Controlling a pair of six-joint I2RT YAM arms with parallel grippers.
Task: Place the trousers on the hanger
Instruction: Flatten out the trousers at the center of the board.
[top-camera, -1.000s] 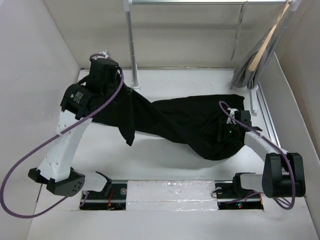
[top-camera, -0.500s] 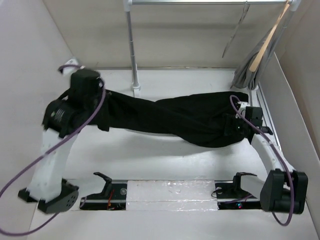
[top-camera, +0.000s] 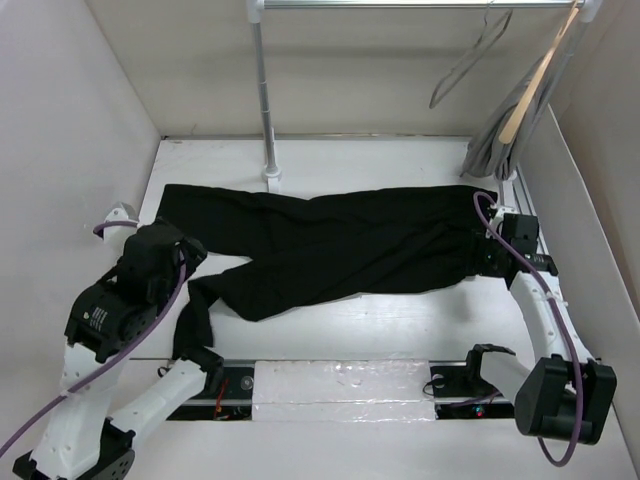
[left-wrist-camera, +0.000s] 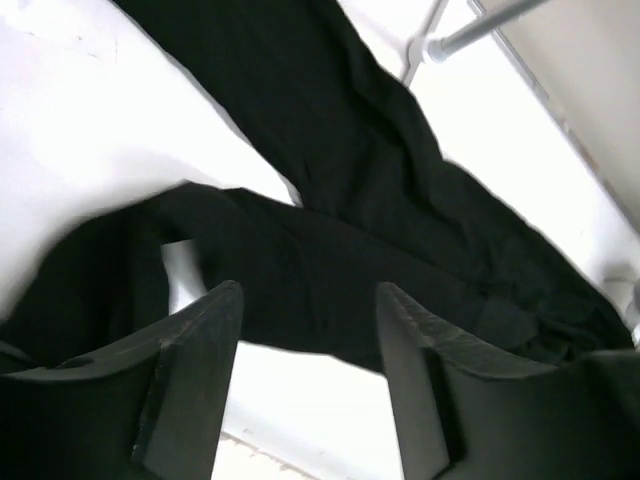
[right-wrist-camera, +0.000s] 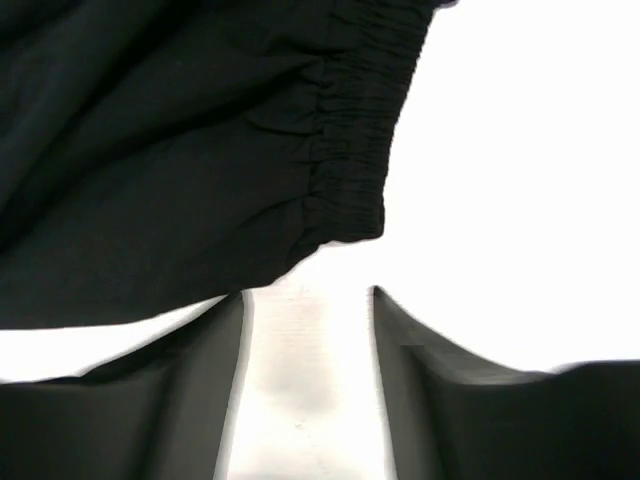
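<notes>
White table, trousers flat; left tool aloft, right tool low, both wide.

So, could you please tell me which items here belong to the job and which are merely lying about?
Job: large black fabric trousers; thin grey wire hanger.
Lying about: pale wooden hanger with grey garment; white rail stand.

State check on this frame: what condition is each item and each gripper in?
trousers: spread flat on the table, not on the hanger
hanger: bare, hanging from the rail
grey garment: hung on the wooden hanger
left gripper: open, empty
right gripper: open, empty
</notes>
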